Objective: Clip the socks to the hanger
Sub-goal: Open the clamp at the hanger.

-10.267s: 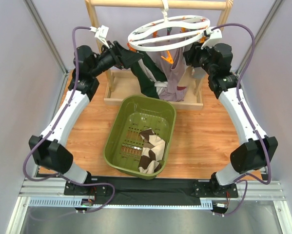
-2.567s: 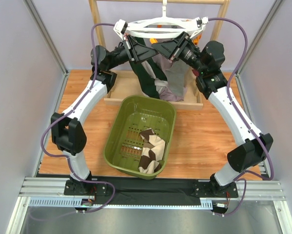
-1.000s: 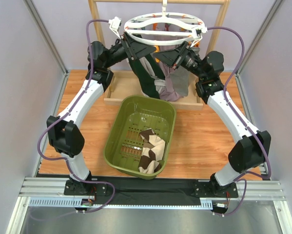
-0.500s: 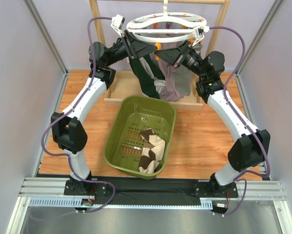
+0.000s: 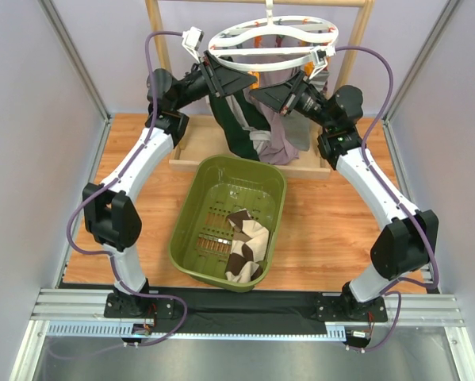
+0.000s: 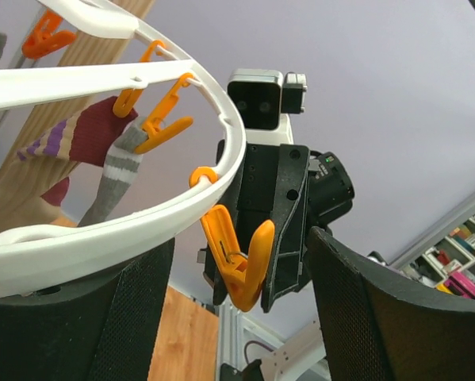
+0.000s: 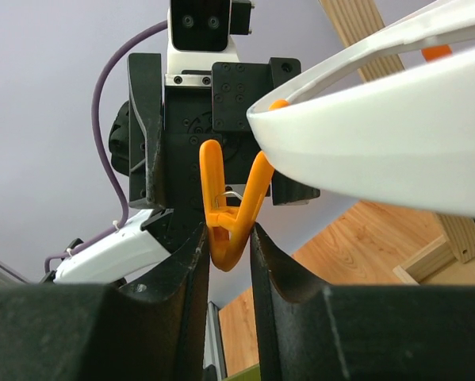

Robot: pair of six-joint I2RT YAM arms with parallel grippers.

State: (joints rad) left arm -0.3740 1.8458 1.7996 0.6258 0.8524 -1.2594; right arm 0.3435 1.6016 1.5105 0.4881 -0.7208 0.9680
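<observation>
Hanging white ring hanger (image 7: 396,135), orange clip (image 7: 214,186) in right gripper (image 7: 228,235), socks (image 5: 242,128) beneath

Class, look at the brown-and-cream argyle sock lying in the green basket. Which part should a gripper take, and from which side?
Take the argyle sock by the brown fold at its far end, coming straight down from above: it lies crumpled on the floor of the basket, whose walls likely block any sideways approach.
</observation>
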